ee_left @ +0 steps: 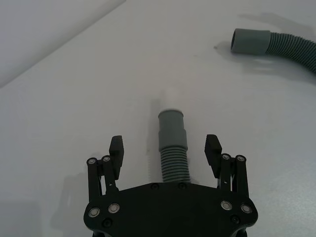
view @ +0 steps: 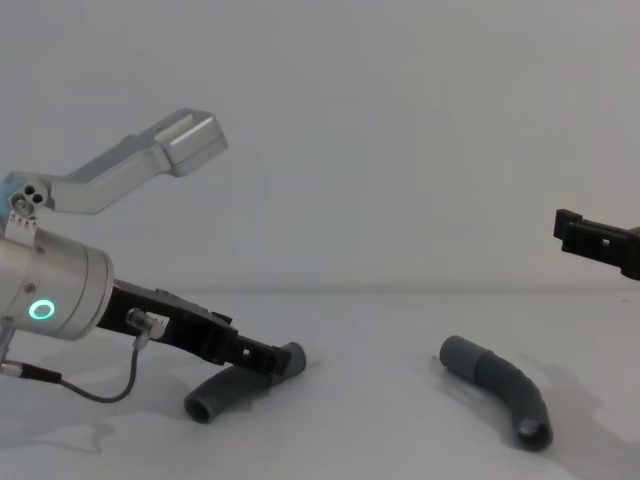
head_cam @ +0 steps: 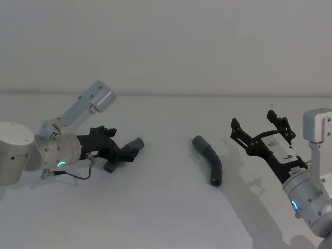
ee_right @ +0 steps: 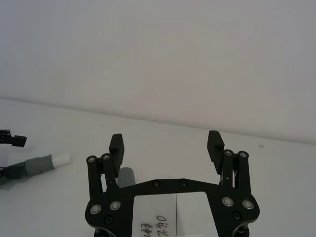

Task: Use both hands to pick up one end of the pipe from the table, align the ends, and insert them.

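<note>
Two dark ribbed pipe pieces lie apart on the white table (head_cam: 166,218). The left piece (head_cam: 129,149) lies between the fingers of my left gripper (ee_left: 164,145). That gripper is open and low over the table, with a gap on each side of the hose. The piece's grey cuff (ee_left: 171,129) and narrower white tip (ee_left: 170,98) stick out past the fingertips. The right piece (head_cam: 210,162) curves across the table's middle, its cuff (ee_left: 251,42) pointing toward the left piece. My right gripper (head_cam: 257,125) hangs open above the table, to the right of that piece, holding nothing.
A plain pale wall rises behind the table's far edge (head_cam: 207,95). A thin black cable (view: 110,385) loops under my left wrist. Bare table lies between the two pieces and in front of them.
</note>
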Action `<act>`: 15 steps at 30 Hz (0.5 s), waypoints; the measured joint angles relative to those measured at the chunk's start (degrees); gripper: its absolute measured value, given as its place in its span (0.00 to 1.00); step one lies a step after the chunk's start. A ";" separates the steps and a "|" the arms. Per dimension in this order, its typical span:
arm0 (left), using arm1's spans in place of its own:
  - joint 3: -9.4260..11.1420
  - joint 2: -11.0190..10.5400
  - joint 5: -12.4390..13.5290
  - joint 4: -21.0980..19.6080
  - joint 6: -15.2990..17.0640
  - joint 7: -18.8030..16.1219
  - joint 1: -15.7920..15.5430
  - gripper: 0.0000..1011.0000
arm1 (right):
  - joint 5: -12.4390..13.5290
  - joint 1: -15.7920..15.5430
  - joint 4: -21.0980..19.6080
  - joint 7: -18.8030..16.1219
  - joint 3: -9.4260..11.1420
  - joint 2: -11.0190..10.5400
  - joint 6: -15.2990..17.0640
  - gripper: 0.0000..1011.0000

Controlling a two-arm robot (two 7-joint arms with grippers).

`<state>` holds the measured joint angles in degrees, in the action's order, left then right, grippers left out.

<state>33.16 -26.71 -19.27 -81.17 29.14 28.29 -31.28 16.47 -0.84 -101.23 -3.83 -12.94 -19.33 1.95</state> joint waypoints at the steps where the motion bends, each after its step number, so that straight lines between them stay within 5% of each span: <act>1: 0.04 0.06 0.08 0.08 0.15 -0.05 -0.05 0.99 | 0.00 0.00 0.00 0.00 0.00 0.00 0.00 0.99; 15: 0.71 1.40 0.79 1.98 1.11 0.55 -1.26 0.99 | 0.00 0.00 0.00 0.00 0.00 0.00 0.00 0.99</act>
<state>33.86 -25.31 -18.48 -79.19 30.25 28.84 -32.54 16.47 -0.84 -101.23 -3.83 -12.94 -19.33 1.95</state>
